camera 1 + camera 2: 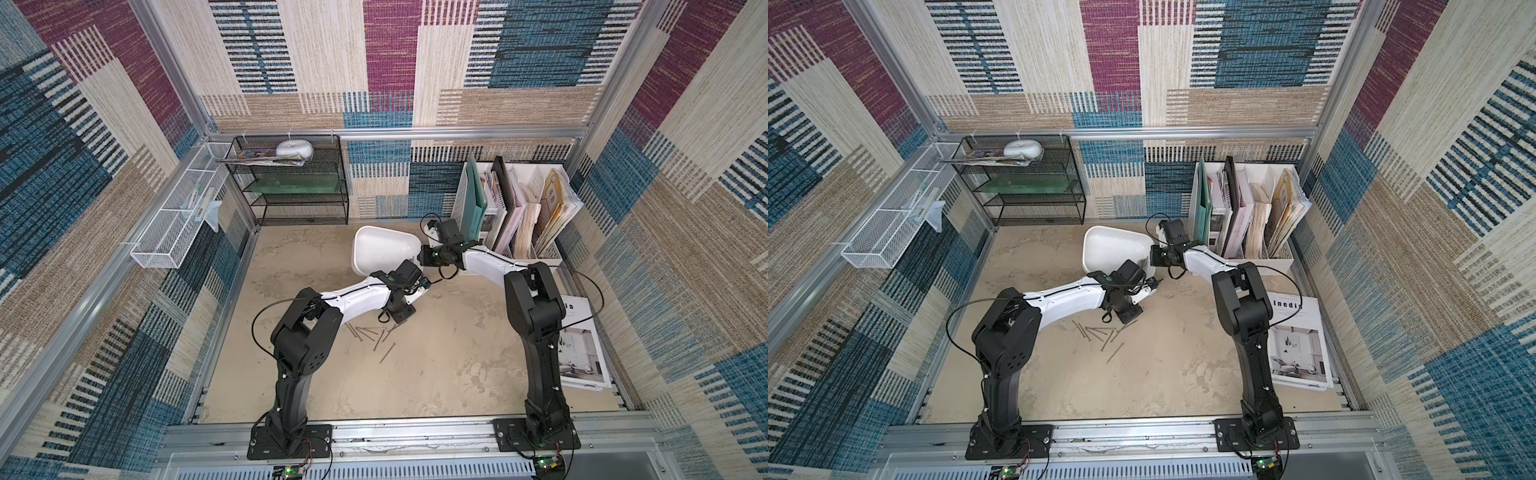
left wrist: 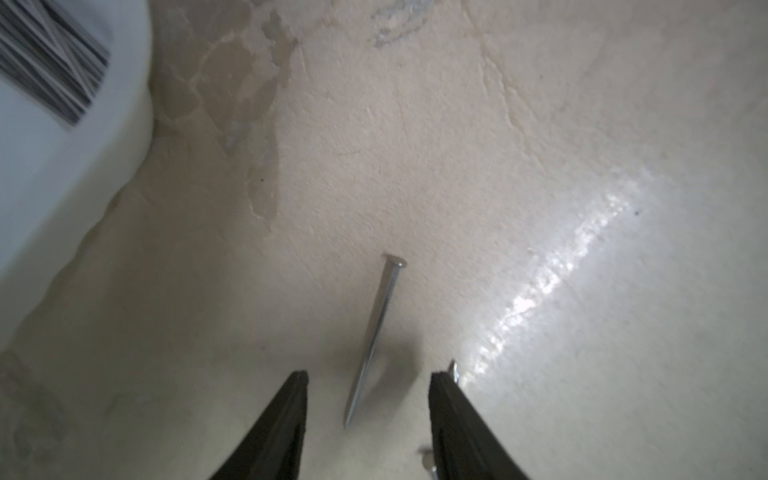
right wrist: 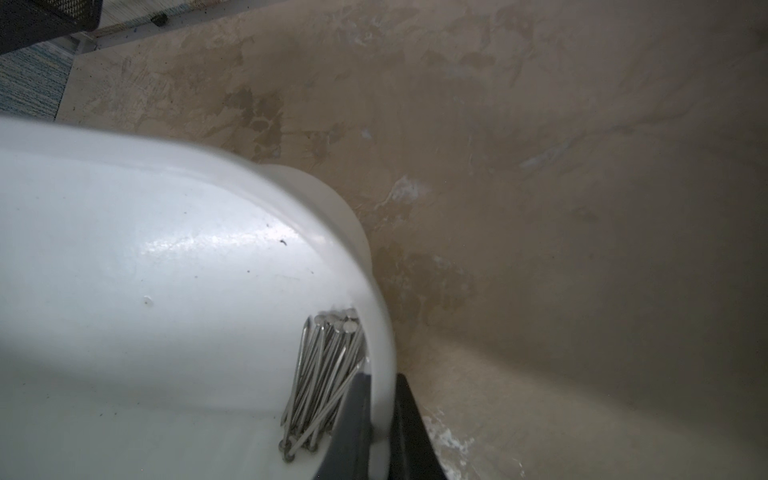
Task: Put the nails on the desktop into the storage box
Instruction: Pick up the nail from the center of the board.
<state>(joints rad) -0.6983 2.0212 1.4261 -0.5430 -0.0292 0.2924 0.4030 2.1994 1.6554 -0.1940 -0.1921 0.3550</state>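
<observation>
White storage box (image 1: pixel 382 249) (image 1: pixel 1113 249): far middle of the desktop (image 1: pixel 436 374), between the black wire shelf (image 1: pixel 299 187) at far left and the file holder (image 1: pixel 540 262) at far right.
Right gripper (image 3: pixel 380 382): clamped on the right-hand wall of the storage box, with one finger inside the rim and the other outside.
Bundle of nails (image 3: pixel 324 374): inside the box, packed side by side in the corner, right against the right gripper's inner finger.
Loose nails (image 1: pixel 370 336) (image 1: pixel 1100 334): scattered and partly crossing on the mid desktop, on the near side of the box, just beside the left arm's wrist.
Left gripper (image 2: pixel 370 374): pointing down close over the desktop, jaws apart and gripping nothing.
Single nail (image 2: pixel 376 332): flat on the desktop in the gap between the left fingers, touching neither, with its head pointing away from the gripper.
More nails: parts of two others show beside one left finger, mostly hidden.
</observation>
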